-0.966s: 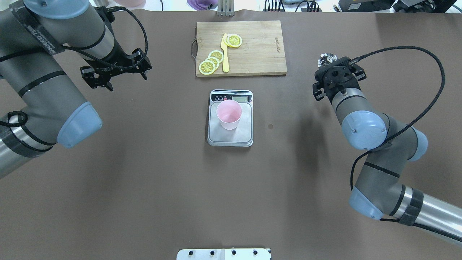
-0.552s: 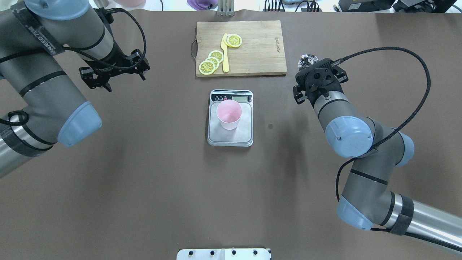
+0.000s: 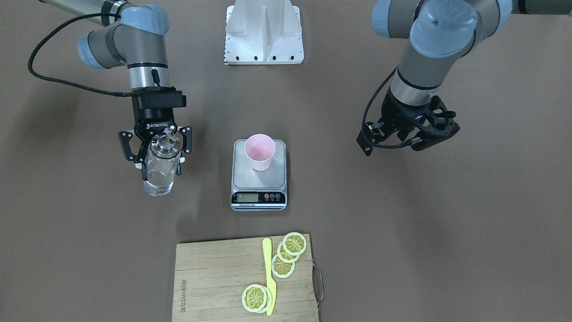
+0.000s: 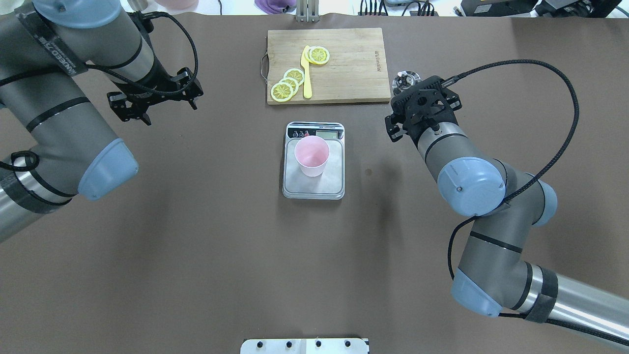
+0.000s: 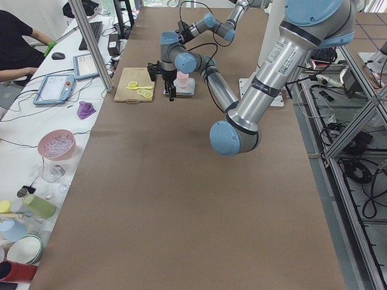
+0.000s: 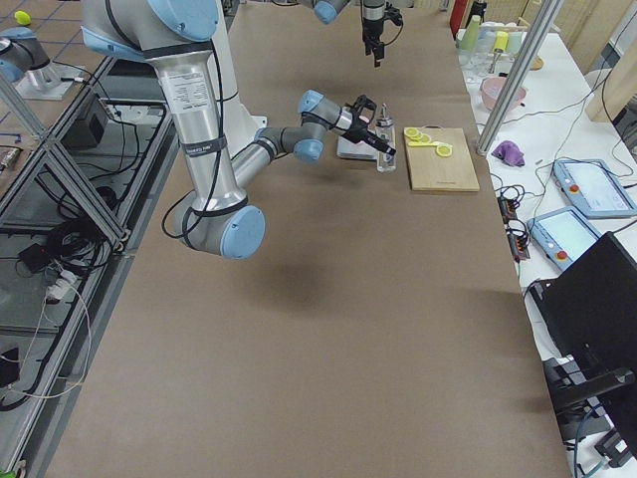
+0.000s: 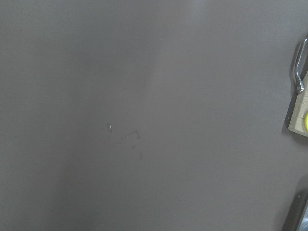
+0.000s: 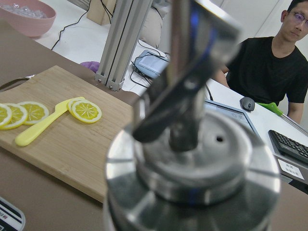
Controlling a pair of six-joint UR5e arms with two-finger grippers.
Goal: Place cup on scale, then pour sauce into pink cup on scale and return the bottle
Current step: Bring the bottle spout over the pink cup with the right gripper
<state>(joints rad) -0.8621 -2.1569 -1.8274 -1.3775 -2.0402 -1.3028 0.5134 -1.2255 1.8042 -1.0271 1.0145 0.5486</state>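
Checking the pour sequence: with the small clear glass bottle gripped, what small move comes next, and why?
Probably carry the clear glass bottle sideways until its silver spout is over the pale pink cup: the right gripper holds it upright, apart from the silver-grey scale bearing the cup.

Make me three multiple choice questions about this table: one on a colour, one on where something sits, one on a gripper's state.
1. The knife on the cutting board is: A yellow; B red; C black.
2. The cup stands: A on the cutting board; B on the scale; C on bare tabletop.
3. The right gripper is: A open, empty; B shut on the cup; C shut on the bottle.
Answers: 1 A, it is yellow all over; 2 B, it sits on the silver platform; 3 C, it clamps the glass.
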